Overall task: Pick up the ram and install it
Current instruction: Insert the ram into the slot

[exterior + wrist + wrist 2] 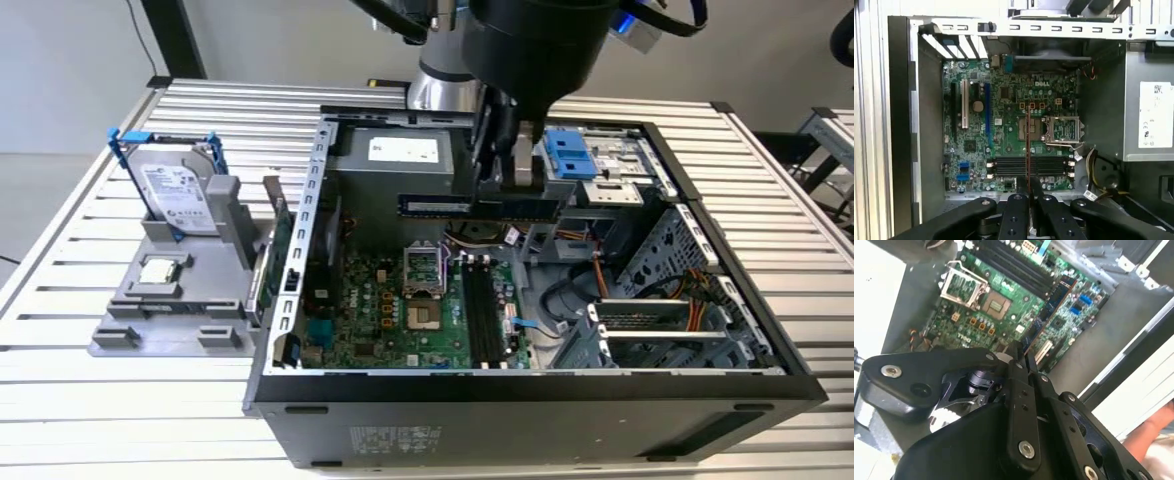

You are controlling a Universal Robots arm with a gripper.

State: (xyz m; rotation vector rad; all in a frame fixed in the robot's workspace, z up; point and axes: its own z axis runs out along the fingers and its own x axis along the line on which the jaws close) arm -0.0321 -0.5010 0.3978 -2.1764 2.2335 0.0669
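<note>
Held the ram (441, 207) in the gripper (507, 190), pinched by its upper edge, probably to leave the contact edge free for the slots (483, 312) below the fingertips. Appeared broadside in the exterior view; edge-on in the first wrist view, turned across the slots rather than along them.

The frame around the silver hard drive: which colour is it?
The frame is blue; the exterior view shows it best.
</note>
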